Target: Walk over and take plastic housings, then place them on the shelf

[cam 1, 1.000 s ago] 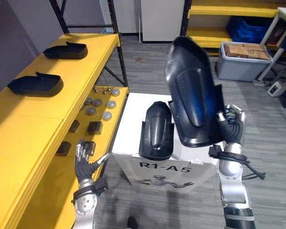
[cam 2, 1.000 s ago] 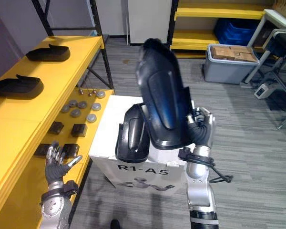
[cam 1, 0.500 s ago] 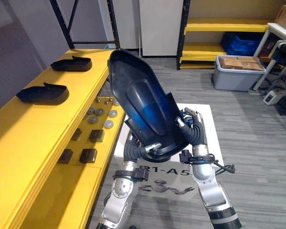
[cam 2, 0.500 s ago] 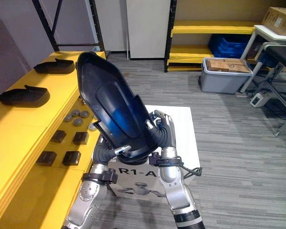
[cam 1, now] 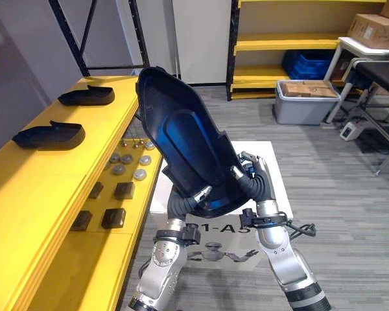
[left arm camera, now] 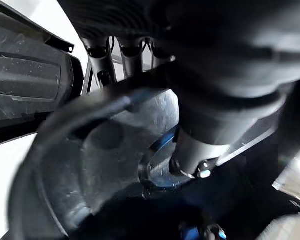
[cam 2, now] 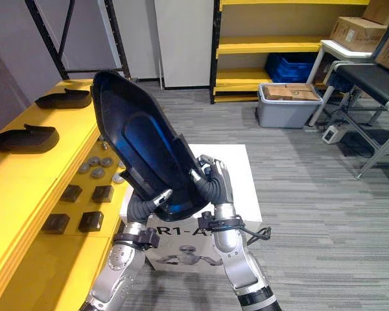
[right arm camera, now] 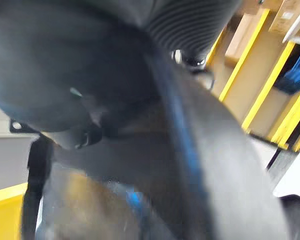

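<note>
Presently the right robot hand (cam 1: 256, 178) curls its fingers round the right edge of a large glossy black plastic housing (cam 1: 181, 142), held raised and tilted above a white cardboard box (cam 2: 238, 172); the left robot hand (cam 1: 183, 201) grips the lower left end from below, mostly hidden behind it, one fingertip (cam 1: 203, 192) hooked over the rim. Black print (cam 1: 214, 248) on the box front is partly covered by the arms. Beside it, a yellow shelf (cam 1: 32, 194) carries two more black housings (cam 1: 49, 135), small grey discs (cam 1: 126, 165) and dark blocks (cam 1: 113, 217).
</note>
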### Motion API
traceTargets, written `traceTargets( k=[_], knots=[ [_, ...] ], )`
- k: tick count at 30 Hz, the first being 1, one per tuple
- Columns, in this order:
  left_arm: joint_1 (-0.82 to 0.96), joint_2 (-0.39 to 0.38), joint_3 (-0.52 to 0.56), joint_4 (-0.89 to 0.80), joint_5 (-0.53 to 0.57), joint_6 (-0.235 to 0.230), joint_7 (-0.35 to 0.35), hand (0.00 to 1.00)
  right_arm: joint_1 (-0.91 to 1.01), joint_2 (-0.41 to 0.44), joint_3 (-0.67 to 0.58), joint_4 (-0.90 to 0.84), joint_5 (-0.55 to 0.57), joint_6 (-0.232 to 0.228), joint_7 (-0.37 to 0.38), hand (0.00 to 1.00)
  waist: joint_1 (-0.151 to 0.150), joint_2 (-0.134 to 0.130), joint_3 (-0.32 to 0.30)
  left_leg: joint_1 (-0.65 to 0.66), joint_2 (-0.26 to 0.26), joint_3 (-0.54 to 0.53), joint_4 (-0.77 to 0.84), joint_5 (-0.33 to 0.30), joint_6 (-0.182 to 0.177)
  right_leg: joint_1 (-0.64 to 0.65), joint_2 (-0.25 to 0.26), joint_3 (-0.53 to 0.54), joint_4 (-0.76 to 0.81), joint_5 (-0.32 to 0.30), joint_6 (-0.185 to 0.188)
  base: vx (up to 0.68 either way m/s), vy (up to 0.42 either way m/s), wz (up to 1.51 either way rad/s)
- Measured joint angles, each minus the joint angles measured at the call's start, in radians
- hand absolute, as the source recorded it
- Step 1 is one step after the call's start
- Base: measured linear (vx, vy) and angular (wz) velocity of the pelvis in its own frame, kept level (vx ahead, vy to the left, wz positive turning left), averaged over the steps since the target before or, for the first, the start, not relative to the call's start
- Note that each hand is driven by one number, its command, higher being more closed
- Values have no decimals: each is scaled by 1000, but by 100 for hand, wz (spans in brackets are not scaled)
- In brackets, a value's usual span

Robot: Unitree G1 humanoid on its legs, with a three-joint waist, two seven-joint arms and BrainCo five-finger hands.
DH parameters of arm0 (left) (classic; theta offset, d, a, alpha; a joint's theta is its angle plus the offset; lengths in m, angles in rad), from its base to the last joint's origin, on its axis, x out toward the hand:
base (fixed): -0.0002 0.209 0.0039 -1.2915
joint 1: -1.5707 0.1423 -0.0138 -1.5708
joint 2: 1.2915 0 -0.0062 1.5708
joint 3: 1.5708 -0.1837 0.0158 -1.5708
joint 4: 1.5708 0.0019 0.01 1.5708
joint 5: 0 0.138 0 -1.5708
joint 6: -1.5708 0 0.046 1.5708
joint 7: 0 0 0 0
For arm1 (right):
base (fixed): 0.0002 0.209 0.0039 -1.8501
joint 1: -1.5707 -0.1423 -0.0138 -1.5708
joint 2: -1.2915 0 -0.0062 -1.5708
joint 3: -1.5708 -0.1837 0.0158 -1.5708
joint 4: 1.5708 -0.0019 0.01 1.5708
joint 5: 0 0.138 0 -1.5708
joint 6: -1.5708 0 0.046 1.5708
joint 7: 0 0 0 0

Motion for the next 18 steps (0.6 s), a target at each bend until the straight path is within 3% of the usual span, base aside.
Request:
traceTargets(
  k=[8,13,15,18],
  knots=[
    [0,24,21,1,6,10,0,100,60,5,1,14,44,-43,46,0,0,-12,-17,-2,1,-1,0,4,0,-2,0,0,2,2,-1,0,0,0],
    [5,14,47,0,73,18,-26,100,71,-21,-51,5,84,-68,102,0,3,-12,-17,-1,3,-1,0,7,0,-1,2,0,2,4,-2,-8,0,0],
    [14,6,73,0,103,23,-47,100,73,-39,-111,-28,128,-77,128,0,2,-14,-16,0,4,0,-3,7,1,-1,3,2,2,5,-1,-38,3,-2],
    [55,-6,121,-4,129,25,-81,100,72,-67,-295,-115,262,-89,144,0,2,-17,-15,0,4,3,-4,6,0,-2,4,5,1,5,-1,0,0,0]
  ],
)
